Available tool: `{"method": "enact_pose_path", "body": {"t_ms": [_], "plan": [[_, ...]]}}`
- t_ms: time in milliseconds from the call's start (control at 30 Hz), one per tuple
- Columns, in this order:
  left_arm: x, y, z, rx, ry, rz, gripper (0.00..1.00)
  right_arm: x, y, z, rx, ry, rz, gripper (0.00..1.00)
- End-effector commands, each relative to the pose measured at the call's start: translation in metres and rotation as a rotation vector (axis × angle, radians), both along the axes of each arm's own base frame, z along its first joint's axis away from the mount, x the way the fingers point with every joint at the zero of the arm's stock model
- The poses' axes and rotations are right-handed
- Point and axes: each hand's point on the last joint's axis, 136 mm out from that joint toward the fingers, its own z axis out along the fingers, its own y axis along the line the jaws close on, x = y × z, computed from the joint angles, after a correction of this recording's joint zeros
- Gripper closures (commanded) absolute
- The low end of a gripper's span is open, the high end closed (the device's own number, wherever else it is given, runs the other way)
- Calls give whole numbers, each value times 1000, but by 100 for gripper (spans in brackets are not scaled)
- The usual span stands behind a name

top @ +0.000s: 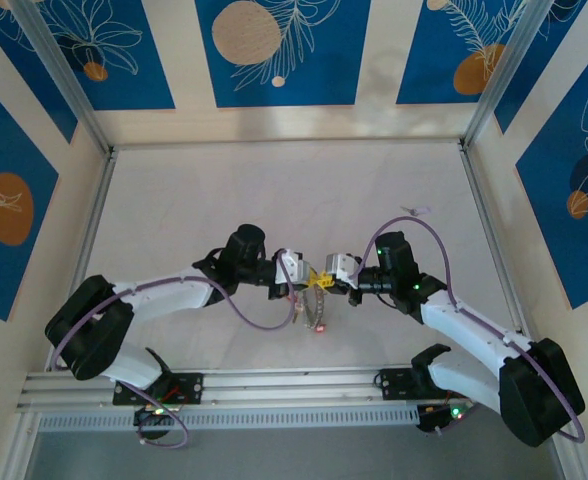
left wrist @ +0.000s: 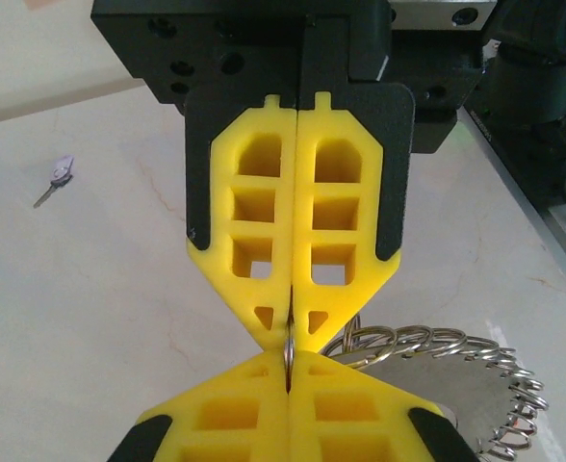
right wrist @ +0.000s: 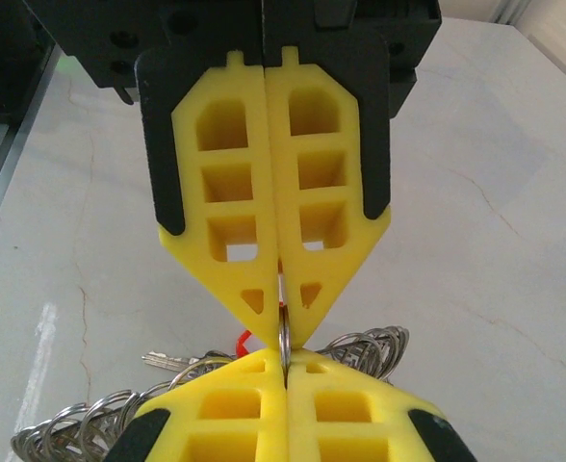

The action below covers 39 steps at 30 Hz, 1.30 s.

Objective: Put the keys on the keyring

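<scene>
The left gripper [top: 314, 282] is located near the middle of the pale marbled worktop [top: 174, 200]. Its yellow latticed fingers [left wrist: 235, 423] are pressed fully together, and a thin silvery wire loop [left wrist: 289, 352] is clamped at their tips. This loop belongs to the metal keyring [left wrist: 427, 385], which is made up of many small linked rings around an open middle and is seen just beside and beneath the fingertips. Whether the keyring touches the worktop cannot be told. Small silvery keys [right wrist: 172, 362], one with a red plastic tag [right wrist: 244, 339], are seen against the linked rings; whether they are threaded on cannot be told. The right gripper [top: 330, 278] is set tip to tip against the left gripper. Its yellow fingers [right wrist: 235, 414] are likewise closed, and the same loop is pinched from the opposite side. A loose key with a pale lilac tag [top: 414, 210] lies flat on the worktop, well apart, to the far right
</scene>
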Motion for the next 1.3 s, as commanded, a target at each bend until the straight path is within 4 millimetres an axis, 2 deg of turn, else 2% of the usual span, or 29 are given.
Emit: {"method": "enact_pose_path", "body": {"t_ms": [0, 33, 167, 267, 433, 533, 967, 1133, 1267], "plan": [[-4, -4, -1, 32, -38, -12, 100, -8, 11, 23, 59, -43, 76, 100], [-4, -3, -1, 32, -43, -11, 100, -8, 11, 23, 67, -41, 78, 100], [-6, 2, 5, -26, -49, -1, 100, -9, 7, 23, 97, -23, 79, 83], [-6, 5, 12, -83, -7, -8, 100, -8, 1, 22, 139, 15, 60, 76], [-8, 6, 24, -147, 7, -33, 100, -15, -2, 21, 178, 82, 103, 74], [-9, 6, 27, -167, 9, -41, 100, -18, -1, 20, 182, 101, 135, 77], [-13, 6, 33, -222, 20, -70, 100, -16, 0, 14, 161, 114, 136, 79], [-16, 4, 37, -234, 20, -90, 100, -17, 2, 14, 159, 114, 154, 86], [-13, 4, 34, -220, 21, -76, 100, -17, 3, 17, 163, 99, 156, 98]]}}
